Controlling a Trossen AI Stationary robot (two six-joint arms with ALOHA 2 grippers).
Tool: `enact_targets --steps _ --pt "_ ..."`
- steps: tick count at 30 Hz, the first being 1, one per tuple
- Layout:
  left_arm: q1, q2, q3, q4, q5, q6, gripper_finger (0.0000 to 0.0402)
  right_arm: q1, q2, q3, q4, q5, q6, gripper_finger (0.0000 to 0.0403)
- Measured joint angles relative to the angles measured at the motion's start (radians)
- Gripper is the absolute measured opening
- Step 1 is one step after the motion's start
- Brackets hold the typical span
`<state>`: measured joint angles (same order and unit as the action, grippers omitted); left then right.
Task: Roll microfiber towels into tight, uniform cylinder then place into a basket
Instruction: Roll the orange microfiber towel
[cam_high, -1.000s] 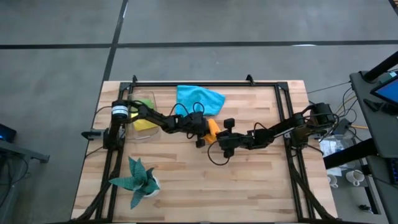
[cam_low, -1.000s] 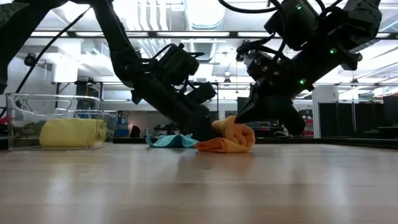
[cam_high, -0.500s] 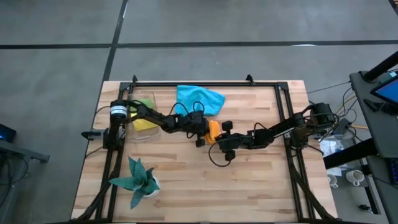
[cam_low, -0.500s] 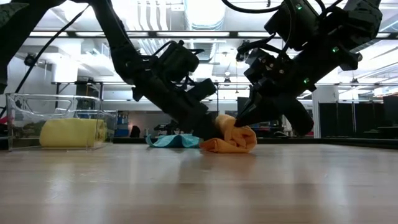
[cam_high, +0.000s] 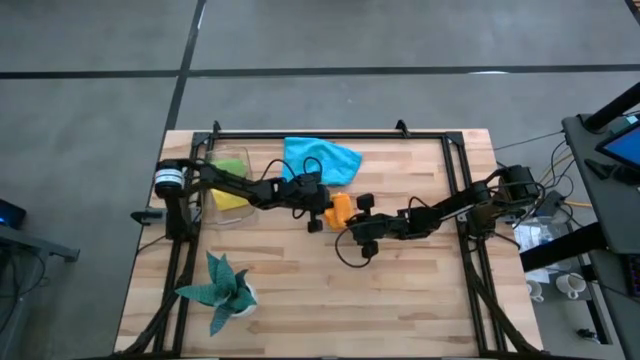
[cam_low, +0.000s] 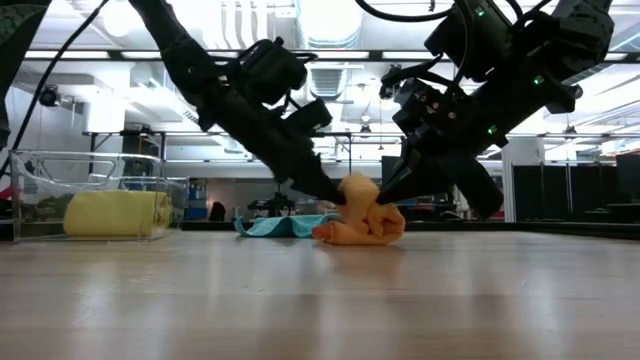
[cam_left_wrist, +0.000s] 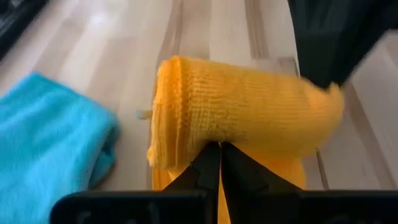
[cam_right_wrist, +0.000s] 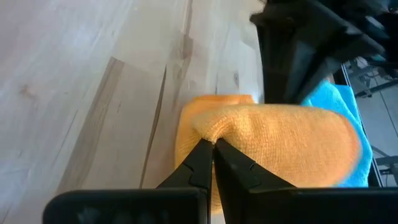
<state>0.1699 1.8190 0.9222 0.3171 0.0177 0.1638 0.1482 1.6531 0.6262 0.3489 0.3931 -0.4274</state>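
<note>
Both pincers clamped on orange towel (cam_high: 343, 209) mid-desk: left pincer (cam_left_wrist: 219, 163) and right pincer (cam_right_wrist: 210, 152) each pinching a fold. Since a second ago, left arm raised, roll end lifted, bundle tighter. Rolling unfinished. Yellow towel (cam_low: 117, 214) already in basket (cam_low: 90, 160), far-left edge; blue towel (cam_high: 320, 158) flat at far edge.
</note>
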Motion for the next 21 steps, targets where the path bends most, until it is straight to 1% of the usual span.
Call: enact_targets --steps 7,16,18,21 --pt "-0.001 -0.014 -0.004 -0.16 0.001 -0.001 0.0 -0.001 0.0 0.0 -0.001 0.0 0.0 0.0008" --pt "-0.022 -0.019 -0.01 -0.16 0.009 -0.027 0.0 -0.005 0.0 0.0 -0.001 0.0 0.0 0.0008" --pt "-0.027 -0.019 -0.01 -0.161 0.031 -0.028 0.0 -0.005 0.0 0.0 -0.001 0.0 0.0 0.0008" --pt "-0.037 -0.019 -0.01 -0.149 0.129 -0.03 0.0 -0.005 0.0 0.0 -0.001 0.0 0.0 0.0008"
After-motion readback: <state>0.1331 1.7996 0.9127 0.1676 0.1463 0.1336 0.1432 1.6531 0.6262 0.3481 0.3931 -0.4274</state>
